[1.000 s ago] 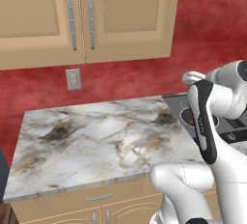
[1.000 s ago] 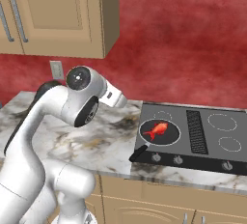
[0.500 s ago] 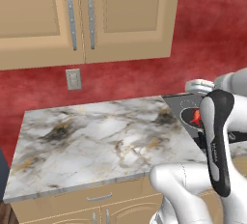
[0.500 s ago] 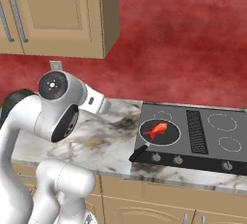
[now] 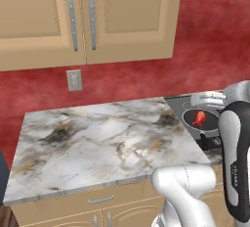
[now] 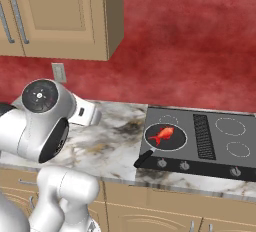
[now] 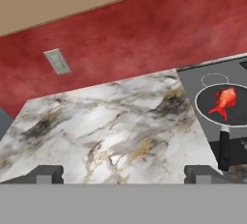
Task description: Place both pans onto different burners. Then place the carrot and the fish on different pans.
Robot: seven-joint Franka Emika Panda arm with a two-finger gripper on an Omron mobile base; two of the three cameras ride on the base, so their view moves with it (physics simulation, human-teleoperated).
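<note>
The gripper [image 7: 123, 172] hangs with jaws wide apart and empty over the marble counter [image 7: 111, 121] — the fish [image 7: 223, 101] already lies in a pan [image 7: 223, 103] on the near-left burner, off to the fingers' right.

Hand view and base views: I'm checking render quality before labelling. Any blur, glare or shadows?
Hand view: soft, the fish lacks fine detail, no glare. Left base view: even light, counter veins sharp. Right base view: pan crisp on the cooktop, faint shadow under the cabinet.
</note>
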